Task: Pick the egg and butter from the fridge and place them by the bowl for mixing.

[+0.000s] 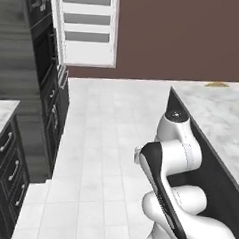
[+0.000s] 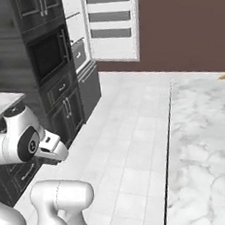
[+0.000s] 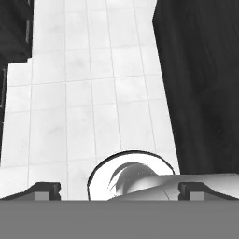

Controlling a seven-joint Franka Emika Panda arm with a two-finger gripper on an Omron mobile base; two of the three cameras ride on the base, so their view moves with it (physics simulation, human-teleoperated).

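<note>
Pincer [image 3: 119, 191] (jaws wide) far from open fridge [image 2: 110, 24]

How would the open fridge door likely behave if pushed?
The fridge door stands swung open, so it would probably pivot on its hinge rather than slide. Its flat white panel with grey shelves looks stiff, unlikely to flex.
</note>
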